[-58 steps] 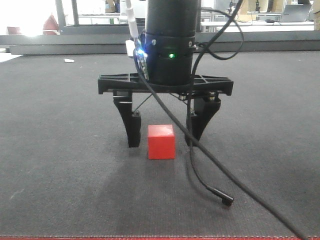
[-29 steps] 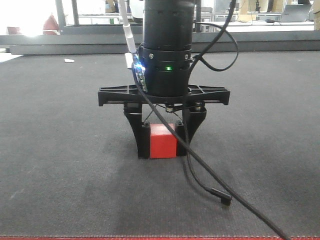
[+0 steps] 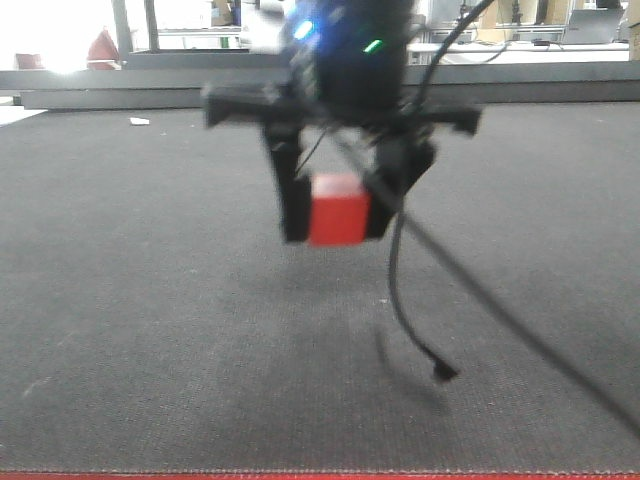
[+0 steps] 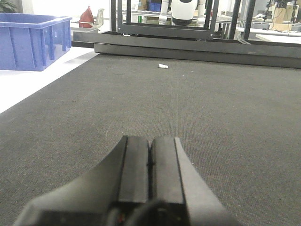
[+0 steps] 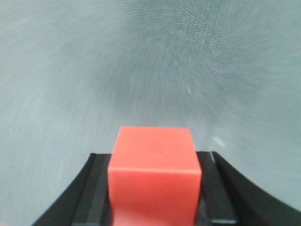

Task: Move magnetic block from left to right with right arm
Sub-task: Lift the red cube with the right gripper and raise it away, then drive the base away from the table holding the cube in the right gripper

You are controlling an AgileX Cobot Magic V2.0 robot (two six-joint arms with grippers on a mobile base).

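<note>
**Right claw clamped on block, block off the surface**

- Front view: right claw (image 3: pixel 337 230) points down and is motion-blurred. Its two dark fingers (image 3: pixel 293 205) press the left and right faces of the magnetic block (image 3: pixel 338 210).
- The block is red with a lighter top. It hangs clear of the surface (image 3: pixel 150 300), just off frame centre toward 12 o'clock. There is a visible gap under it and a faint dark patch on the mat at its 6 o'clock.
- Right wrist view: the block (image 5: pixel 154 181) sits square between the fingers of the right claw (image 5: pixel 155 157), touching both sides. The grey surface (image 5: pixel 141 56) behind it is blurred.
- A black cable (image 3: pixel 400 300) loops down from the arm past the block's 3 o'clock side. Its free end is at roughly 4 o'clock from the block, at or just above the mat; can't tell which.
- A blue LED (image 3: pixel 303 28) and a green LED (image 3: pixel 372 46) are lit on the wrist body.
- Left wrist view: left claw (image 4: pixel 149 141) has its fingers pressed together with nothing between them, well above the surface (image 4: pixel 235 117).
- A white scrap (image 4: pixel 162 66) lies well ahead of the left claw at 12 o'clock.
- A blue bin (image 4: pixel 33 40) sits off the mat at 10 o'clock.
- The scrap also shows in the front view (image 3: pixel 138 121), far back at 10 o'clock.
</note>
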